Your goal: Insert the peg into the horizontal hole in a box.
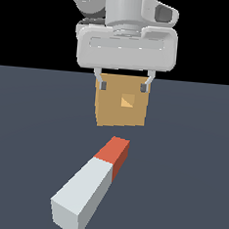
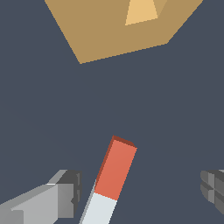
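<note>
Gripper (image 1: 123, 87) raised off the floor, jaws spread wide and empty, touching nothing; fingers (image 2: 65, 194) seen in the wrist view standing either side of the peg's red end with clear gaps.

Peg (image 1: 91, 188) flat on the dark floor (image 1: 190, 172), pale grey-white along most of its length, red-orange end pointing toward 1 o'clock in the exterior view, at the box. Box (image 1: 122, 103) plain tan, upright at 12 o'clock from the peg, well apart from it, with the lighter square hole (image 1: 127, 101) central in its face.

Bare floor between red tip and box, and on both sides of the peg.
</note>
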Robot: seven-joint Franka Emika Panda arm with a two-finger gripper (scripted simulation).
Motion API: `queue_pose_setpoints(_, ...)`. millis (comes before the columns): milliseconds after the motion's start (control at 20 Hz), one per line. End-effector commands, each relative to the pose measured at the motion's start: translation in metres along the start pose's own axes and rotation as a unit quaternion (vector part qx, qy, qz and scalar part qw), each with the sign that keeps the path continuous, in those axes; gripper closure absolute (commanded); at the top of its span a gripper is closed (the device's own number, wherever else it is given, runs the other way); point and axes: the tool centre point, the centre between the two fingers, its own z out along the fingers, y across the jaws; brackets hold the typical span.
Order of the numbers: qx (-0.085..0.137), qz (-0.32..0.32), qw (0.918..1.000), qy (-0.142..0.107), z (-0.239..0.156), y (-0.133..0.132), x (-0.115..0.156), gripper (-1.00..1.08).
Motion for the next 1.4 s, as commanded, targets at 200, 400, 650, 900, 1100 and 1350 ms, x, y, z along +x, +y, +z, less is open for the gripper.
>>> queue_pose_setpoints(200, 0.001, 0.013, 0.9999, -0.001, 0.007, -0.001, -0.011, -0.92)
queue_pose_setpoints(400, 0.005, 0.051, 0.9987, -0.003, 0.027, -0.007, -0.042, -0.92)
queue_pose_setpoints(650, 0.012, 0.125, 0.992, -0.008, 0.065, -0.026, -0.101, -0.92)
queue_pose_setpoints(900, 0.016, 0.173, 0.9847, -0.01, 0.089, -0.043, -0.137, -0.92)
queue_pose_setpoints(1100, 0.017, 0.184, 0.9827, -0.011, 0.095, -0.048, -0.146, -0.92)
queue_pose_setpoints(1350, 0.018, 0.182, 0.9831, -0.011, 0.099, -0.048, -0.144, -0.92)
